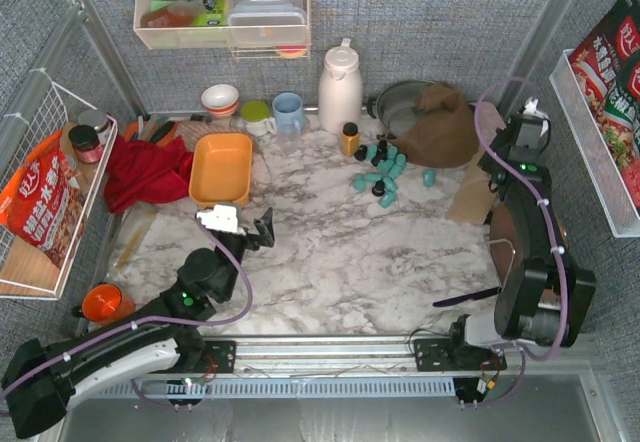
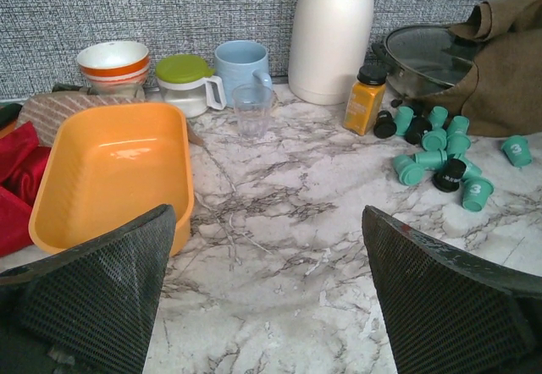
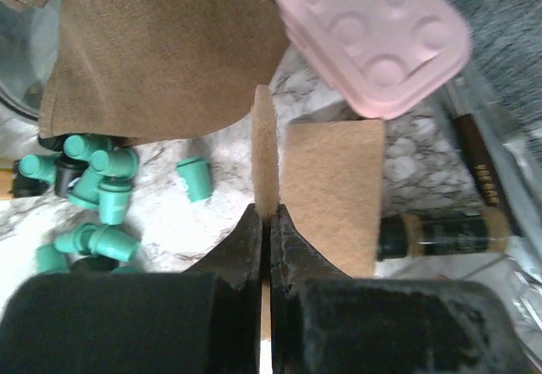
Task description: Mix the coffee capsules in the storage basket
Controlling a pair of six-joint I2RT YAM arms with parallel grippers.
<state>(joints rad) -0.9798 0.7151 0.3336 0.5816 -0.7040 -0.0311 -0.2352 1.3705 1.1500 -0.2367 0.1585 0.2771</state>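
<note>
Hovering well above the marble tabletop, the left gripper has its mesh-faced fingers spread wide with nothing between them. Its camera looks out between the two things that matter: the orange storage basket just ahead on its left, and the coffee capsules well apart to the right. That pose suits a reach toward either one, and the wide opening probably leaves room for a pod or the basket's wall to enter.

The basket stands empty, so mixing cannot begin yet. By this judgement the pods must first be carried over, or the basket brought to them.

The capsules, mostly teal with a few black, lie tumbled in a loose heap beside a small amber bottle and a brown cloth. One teal pod sits a little off from the rest. Many lie on their sides and would likely roll if nudged.

The right gripper, at the table's far right near the heap, has its jaws pressed together. A thin tan sheet stands edge-on in line with the gap, and whether it is pinched cannot be told.
</note>
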